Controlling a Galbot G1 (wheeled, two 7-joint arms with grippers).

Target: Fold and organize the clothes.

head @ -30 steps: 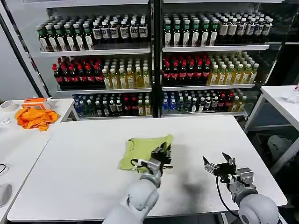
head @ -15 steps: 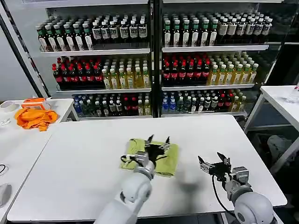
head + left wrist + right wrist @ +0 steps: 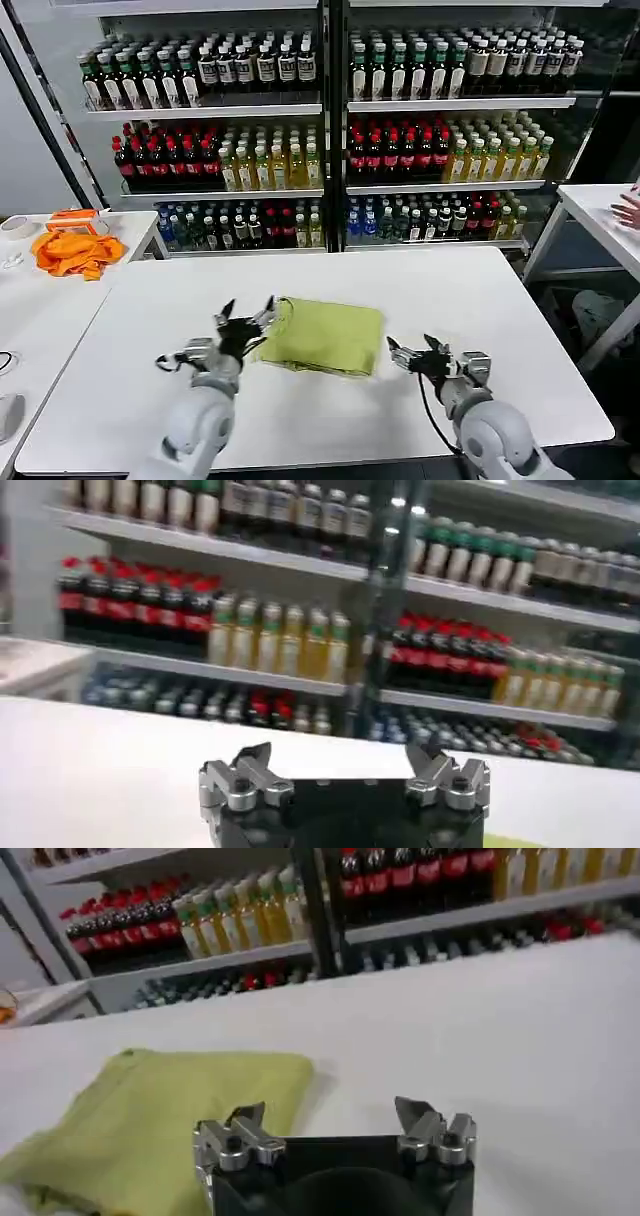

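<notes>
- Since half a second ago, left gripper (image 3: 245, 316) has drawn off the T-shirt (image 3: 322, 335) to that garment's left edge; one second ago it stood over the cloth, which was more bunched.
- Right gripper (image 3: 415, 352) has shifted toward the T-shirt and now sits just beside its right edge, apart from the fabric.
- T-shirt: folded into a compact rectangle, lying flat near the middle of the white desk (image 3: 500, 300); plain yellow-green face up.
- Left gripper: jaws spread, nothing between them, fingertips just beside the T-shirt's left edge; they do not touch the cloth. Left wrist view: both fingers (image 3: 236, 780) stand wide apart.
- Right gripper: jaws spread and empty. Right wrist view: fingers (image 3: 431, 1127) parted, with the T-shirt (image 3: 160, 1118) ahead and to one side of them.
- Orange cloth (image 3: 75, 251): crumpled on a side table well left of the T-shirt.
- Bottle shelves (image 3: 330, 130) stand behind the desk.
</notes>
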